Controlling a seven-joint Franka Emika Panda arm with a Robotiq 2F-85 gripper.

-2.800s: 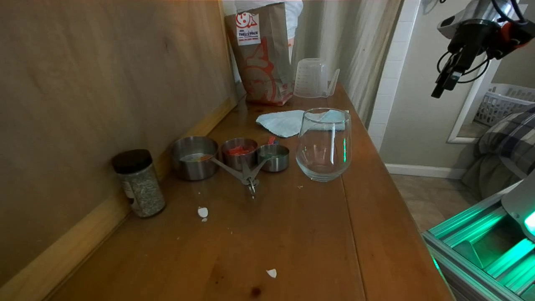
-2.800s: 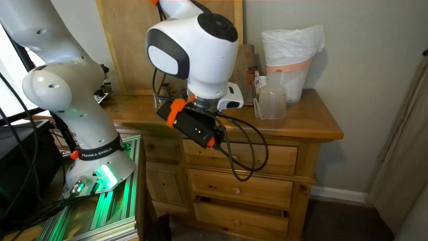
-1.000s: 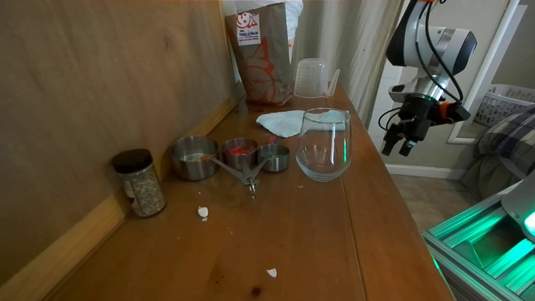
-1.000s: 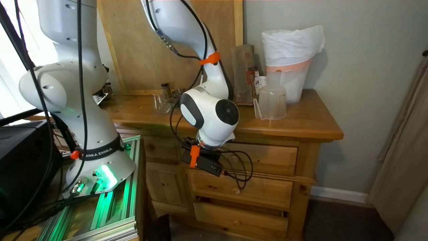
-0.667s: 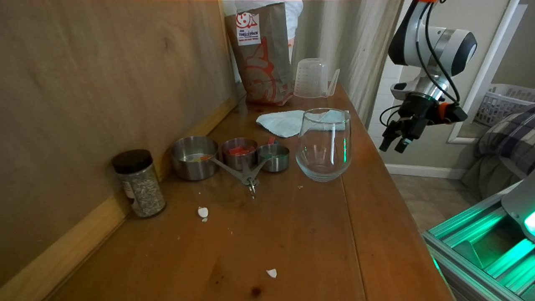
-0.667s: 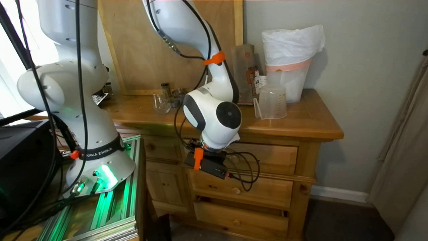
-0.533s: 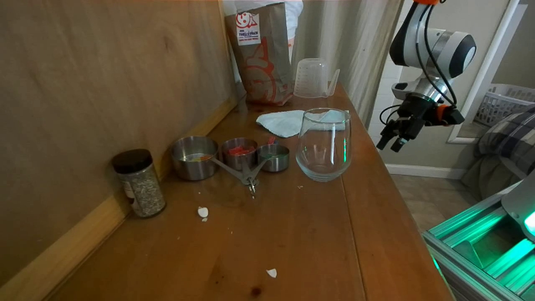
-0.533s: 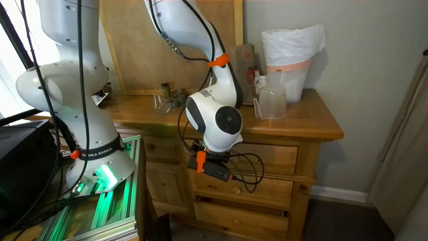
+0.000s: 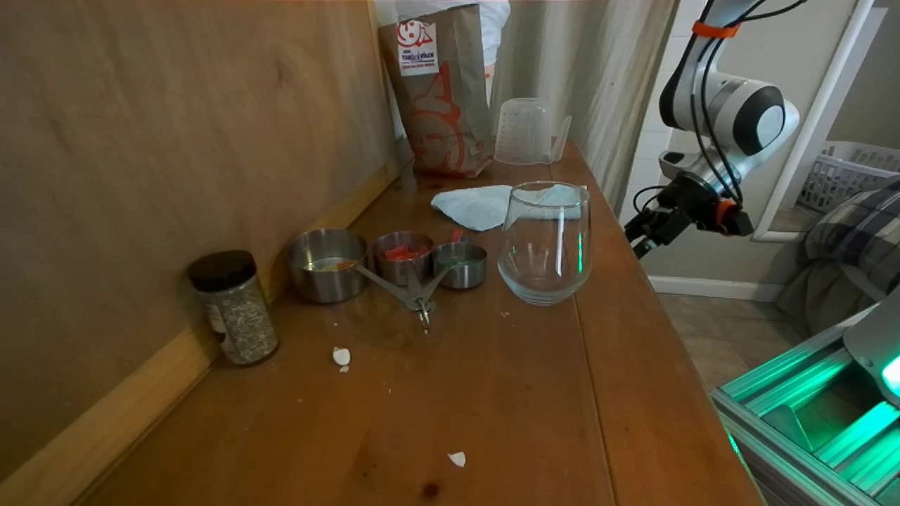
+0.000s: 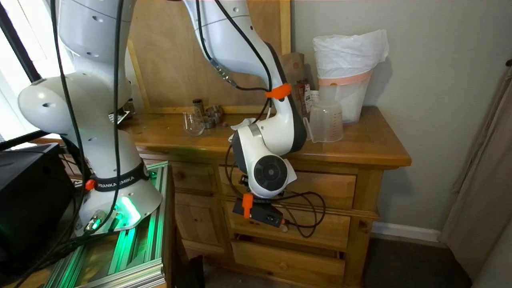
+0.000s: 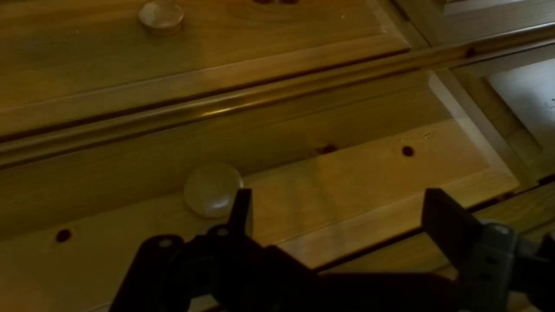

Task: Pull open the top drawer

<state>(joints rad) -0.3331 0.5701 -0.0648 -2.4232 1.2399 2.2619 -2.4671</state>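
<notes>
The top drawer (image 10: 324, 188) is shut in the dresser front. In the wrist view, which stands upside down, this top drawer (image 11: 347, 186) fills the middle, with its round wooden knob (image 11: 211, 188) left of centre. My gripper (image 11: 338, 190) is open and empty, its fingers spread before the drawer front. The left finger in that view overlaps the knob's edge; I cannot tell whether they touch. In an exterior view the gripper (image 9: 636, 241) points down and left beyond the tabletop's edge. In the exterior view of the drawers, the arm hides the top knob and most of the gripper.
Below are the middle drawer (image 10: 320, 228), shut, and the bottom drawer (image 10: 312, 268), partly open. The tabletop (image 9: 492, 393) overhangs the drawers. A glass (image 9: 545, 246), measuring cups (image 9: 327, 267), a spice jar (image 9: 239, 316), a plastic jug (image 10: 328, 122) and a bin (image 10: 348, 92) stand on it.
The arm has swung down toward the drawers. Over the last second the wrist has lowered and tilted, turning the fingers toward the drawer front. The drawers have not moved.
</notes>
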